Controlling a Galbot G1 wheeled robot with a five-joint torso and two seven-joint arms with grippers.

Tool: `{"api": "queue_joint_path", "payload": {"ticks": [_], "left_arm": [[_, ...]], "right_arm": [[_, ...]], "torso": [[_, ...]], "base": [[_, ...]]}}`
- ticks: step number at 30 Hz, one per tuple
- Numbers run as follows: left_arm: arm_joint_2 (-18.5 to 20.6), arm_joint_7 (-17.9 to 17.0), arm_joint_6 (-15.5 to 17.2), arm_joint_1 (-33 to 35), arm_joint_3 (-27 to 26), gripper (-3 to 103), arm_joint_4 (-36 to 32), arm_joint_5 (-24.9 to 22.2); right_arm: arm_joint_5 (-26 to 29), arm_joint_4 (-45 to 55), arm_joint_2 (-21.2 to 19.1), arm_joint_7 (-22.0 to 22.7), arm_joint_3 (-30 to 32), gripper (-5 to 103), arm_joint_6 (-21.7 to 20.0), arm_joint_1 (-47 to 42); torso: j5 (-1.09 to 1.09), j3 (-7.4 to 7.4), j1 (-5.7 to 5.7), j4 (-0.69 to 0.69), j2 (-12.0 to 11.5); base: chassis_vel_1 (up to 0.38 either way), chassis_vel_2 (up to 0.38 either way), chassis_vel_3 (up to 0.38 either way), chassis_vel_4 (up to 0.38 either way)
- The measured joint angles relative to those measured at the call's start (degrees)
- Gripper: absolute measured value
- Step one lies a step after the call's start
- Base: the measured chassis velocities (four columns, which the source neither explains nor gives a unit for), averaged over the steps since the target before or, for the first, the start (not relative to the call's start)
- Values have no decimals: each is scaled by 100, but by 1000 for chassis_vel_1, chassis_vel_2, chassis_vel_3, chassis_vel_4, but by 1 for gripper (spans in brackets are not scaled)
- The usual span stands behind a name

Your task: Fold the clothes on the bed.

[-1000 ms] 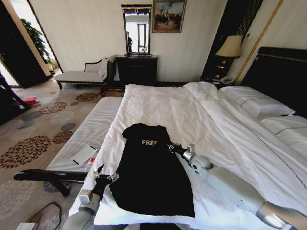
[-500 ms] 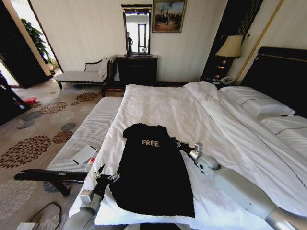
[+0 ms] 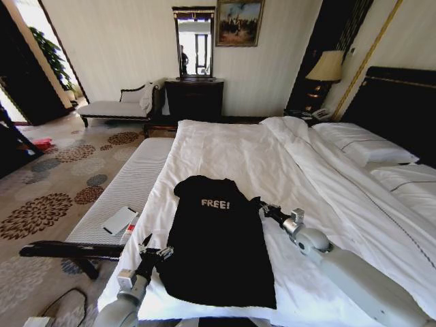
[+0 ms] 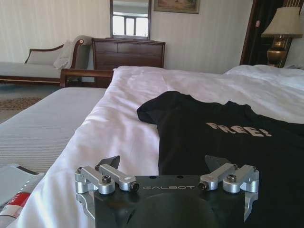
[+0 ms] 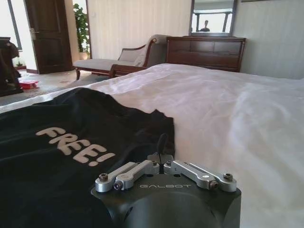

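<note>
The clothes [image 3: 218,245], a black T-shirt with white "FREE!" lettering, lie flat on the near part of the bed [image 3: 272,157] with its white duvet. My right gripper [image 3: 261,205] is at the shirt's right edge beside the lettering. In the right wrist view this gripper [image 5: 163,142] has its fingers together on the edge of the black fabric [image 5: 71,142]. My left gripper [image 3: 155,251] rests low at the shirt's left edge. The left wrist view shows it [image 4: 162,164] open, with the shirt's border [image 4: 228,142] between and beyond the fingers.
A narrow white padded bench [image 3: 136,177] runs along the bed's left side and carries a white card [image 3: 120,220]. A dark bar [image 3: 68,250] juts out beside it. Pillows [image 3: 368,146] and the dark headboard [image 3: 402,102] are at the right. A chaise [image 3: 116,107] and dresser [image 3: 195,99] stand by the far wall.
My right gripper has moved to the right, and the shirt's right edge has come with it, uncovering the full "FREE!" lettering. The left gripper has barely moved.
</note>
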Motion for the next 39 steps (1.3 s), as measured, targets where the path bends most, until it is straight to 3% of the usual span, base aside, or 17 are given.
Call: {"api": "queue_joint_path", "payload": {"ticks": [11, 16, 18, 21, 23, 24, 30, 32, 36, 39], "left_arm": [[-40, 48, -59, 104, -9, 100, 4, 55], [-4, 39, -34, -22, 27, 100, 22, 23], [4, 33, -22, -37, 36, 100, 20, 17], [29, 14, 9, -65, 61, 100, 5, 14], [33, 12, 12, -65, 60, 100, 0, 14], [36, 12, 13, -61, 56, 100, -4, 14], [52, 1, 14, -9, 11, 100, 5, 8], [55, -1, 15, -3, 5, 100, 3, 3], [83, -12, 24, 45, -61, 100, -8, -37], [87, -13, 25, 51, -72, 100, 5, -49]], "right_arm": [[-638, 85, 32, -30, -12, -3, 148, -267], [-1114, 320, -209, -298, 430, 23, 362, -731], [-1163, 374, -215, -299, 481, 23, 373, -777], [-1245, 592, -227, -245, 631, 38, 362, -834], [-1230, 662, -230, -219, 650, 38, 336, -835], [-1215, 729, -231, -203, 655, 44, 304, -831], [-1309, 721, -136, -253, 138, 72, 187, -485], [-1343, 669, -96, -275, 35, 72, 190, -435], [-1489, 434, 63, -330, -361, 93, 214, -296], [-1513, 340, 99, -336, -487, 97, 229, -237]], "torso": [[1, 0, 0, 0, 0], [0, 0, 0, -4, 0], [1, 0, 0, -4, 0], [0, 0, 0, -1, 0], [0, 0, 0, -1, 0], [0, 0, 0, -1, 0], [0, 0, 0, 0, 0], [0, 1, 0, 0, 0], [2, 1, 0, -1, 0], [1, 1, 0, -1, 0]], "base": [[0, 0, 0, 0], [0, 0, 0, 0], [0, 0, 0, 0], [0, 0, 0, 0], [0, 0, 0, 0], [0, 0, 0, 0], [0, 0, 0, 0], [0, 0, 0, 0], [0, 0, 0, 0], [0, 0, 0, 0]]}}
